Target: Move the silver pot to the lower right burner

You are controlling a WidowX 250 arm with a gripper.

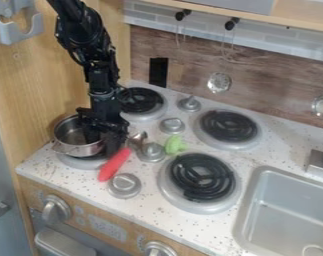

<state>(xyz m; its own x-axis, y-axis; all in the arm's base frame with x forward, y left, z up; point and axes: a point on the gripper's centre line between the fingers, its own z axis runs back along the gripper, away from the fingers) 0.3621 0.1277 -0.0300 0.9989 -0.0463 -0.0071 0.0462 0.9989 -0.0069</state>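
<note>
My gripper (102, 137) hangs down at the right side of the silver pot (69, 146), overlapping its right rim and hiding part of it. The pot stands over the lower left burner (81, 162), whose front edge shows beneath it. Some of the pot's inside is visible to the left of the gripper. Right of centre lies the lower right burner (200, 177), a black coil in a silver ring with nothing on it.
A red-handled utensil (114, 164) lies just right of the pot, near grey knobs (125, 185) and a green object (175, 144). Two more burners (228, 126) are at the back. The sink (287, 215) is at the lower right; utensils hang on the back wall.
</note>
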